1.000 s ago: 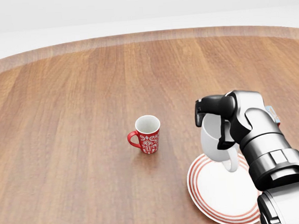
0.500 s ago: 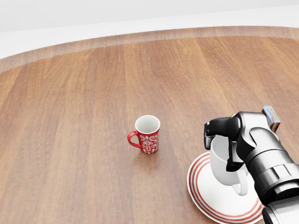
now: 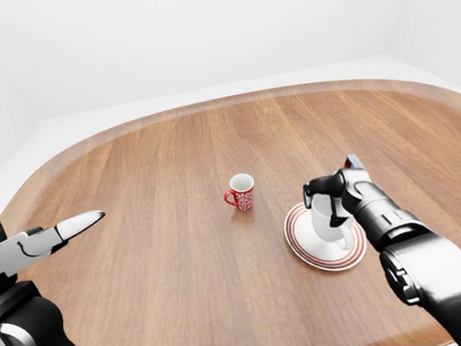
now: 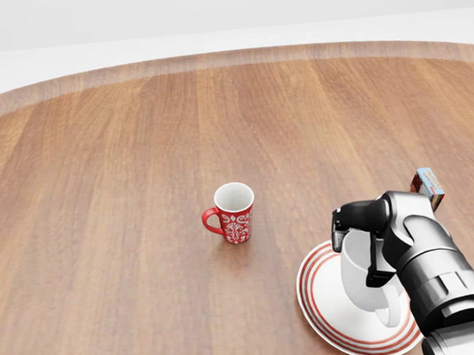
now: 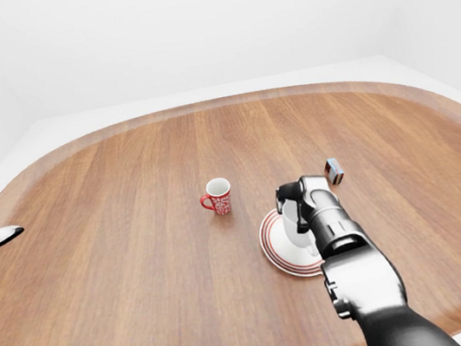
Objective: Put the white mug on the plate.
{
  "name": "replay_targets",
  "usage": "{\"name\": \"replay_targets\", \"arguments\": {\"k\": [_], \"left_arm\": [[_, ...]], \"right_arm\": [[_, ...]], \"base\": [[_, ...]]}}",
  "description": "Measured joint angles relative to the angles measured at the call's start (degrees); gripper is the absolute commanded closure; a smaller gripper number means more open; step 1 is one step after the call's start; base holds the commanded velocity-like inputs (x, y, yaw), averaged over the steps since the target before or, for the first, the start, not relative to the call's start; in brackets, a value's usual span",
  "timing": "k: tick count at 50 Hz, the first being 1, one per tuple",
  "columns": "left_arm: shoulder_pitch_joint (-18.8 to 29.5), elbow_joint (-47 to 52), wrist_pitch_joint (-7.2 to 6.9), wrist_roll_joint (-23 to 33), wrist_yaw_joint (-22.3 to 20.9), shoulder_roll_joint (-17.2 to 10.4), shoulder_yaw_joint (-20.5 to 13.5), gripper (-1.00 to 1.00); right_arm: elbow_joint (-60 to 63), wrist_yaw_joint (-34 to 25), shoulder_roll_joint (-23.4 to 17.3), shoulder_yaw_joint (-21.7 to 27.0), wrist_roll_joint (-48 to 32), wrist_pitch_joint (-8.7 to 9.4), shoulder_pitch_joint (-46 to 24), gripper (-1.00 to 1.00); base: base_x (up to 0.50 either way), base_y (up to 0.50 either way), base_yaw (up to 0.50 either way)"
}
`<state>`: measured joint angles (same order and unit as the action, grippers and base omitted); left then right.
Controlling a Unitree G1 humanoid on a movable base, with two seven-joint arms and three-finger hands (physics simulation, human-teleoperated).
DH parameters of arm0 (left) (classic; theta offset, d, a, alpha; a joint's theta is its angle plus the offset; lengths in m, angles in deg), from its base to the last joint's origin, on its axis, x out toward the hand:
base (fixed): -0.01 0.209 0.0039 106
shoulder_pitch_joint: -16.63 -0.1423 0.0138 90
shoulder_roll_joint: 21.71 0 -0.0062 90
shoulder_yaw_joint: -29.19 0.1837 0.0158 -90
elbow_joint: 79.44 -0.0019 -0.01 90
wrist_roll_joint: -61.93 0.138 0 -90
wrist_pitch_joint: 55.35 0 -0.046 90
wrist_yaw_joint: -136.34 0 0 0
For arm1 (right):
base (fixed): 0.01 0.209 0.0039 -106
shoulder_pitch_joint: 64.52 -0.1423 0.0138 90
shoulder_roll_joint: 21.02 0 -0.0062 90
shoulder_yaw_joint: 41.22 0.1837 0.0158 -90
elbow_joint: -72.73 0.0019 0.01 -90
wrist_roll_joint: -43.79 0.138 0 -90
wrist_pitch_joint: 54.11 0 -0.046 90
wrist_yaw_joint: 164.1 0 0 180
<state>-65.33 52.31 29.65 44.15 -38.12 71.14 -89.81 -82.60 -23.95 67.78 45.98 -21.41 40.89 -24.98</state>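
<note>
Head view shows the right robot hand [image 4: 362, 246] w/ its dark fingers clasped around the white mug [image 4: 364, 278], one over the rim, one along the side. The mug sits low over the plate [image 4: 326, 313], inside the red rings, leaning a bit toward the bottom right, handle at the lower right. Whether its base already touches the plate cannot be told; the forearm hides that part.

Risks, as a judgement:
- If the hand lets go while the mug leans, the mug can tip on its side and roll off the plate.
- A finger hooked over the rim can drag the mug along when the hand pulls away, so it slides toward the plate edge.
- Pressing down off-centre can push the plate across the wooden surface [image 4: 101, 194].

The red mug [image 4: 233, 213] stands well apart to the left, so a collision w/ it is unlikely. A small box [image 4: 430, 185] lies near the arm, by the wrist; a wide retreat can knock it.

In the left-eye view the left robot hand [image 3: 72, 226] hangs far from everything, fingers stretched out, holding nothing.
</note>
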Motion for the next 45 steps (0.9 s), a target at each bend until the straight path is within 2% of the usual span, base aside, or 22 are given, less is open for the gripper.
{"name": "replay_targets", "arguments": {"k": [24,30,31,42,45], "left_arm": [[-0.1,0.1,0.0,0.0,-0.1,0.0,-0.1,-1.0],[0.0,0.1,0.0,0.0,-0.1,0.0,-0.1,-1.0],[0.0,0.0,0.0,0.0,-0.1,0.0,-0.1,-1.0],[0.0,-0.2,0.0,0.0,-0.1,0.0,-0.1,-1.0],[0.0,-0.2,0.0,0.0,-0.1,0.0,-0.1,-1.0]], "right_arm": [[-1.0,1.4,0.8,-0.2,1.4,0.0,0.3,1.0],[-1.1,1.7,0.9,-0.2,1.4,0.0,0.3,0.89],[-1.2,1.7,0.9,-0.2,1.3,0.0,0.3,0.73],[-1.1,1.5,1.0,-0.2,0.7,0.0,0.3,0.48],[-1.0,1.4,1.0,-0.2,0.4,0.0,0.3,0.48]], "base": [[0.0,0.0,0.0],[0.0,0.0,0.0],[0.0,0.0,0.0],[0.0,0.0,0.0],[0.0,0.0,0.0]]}}
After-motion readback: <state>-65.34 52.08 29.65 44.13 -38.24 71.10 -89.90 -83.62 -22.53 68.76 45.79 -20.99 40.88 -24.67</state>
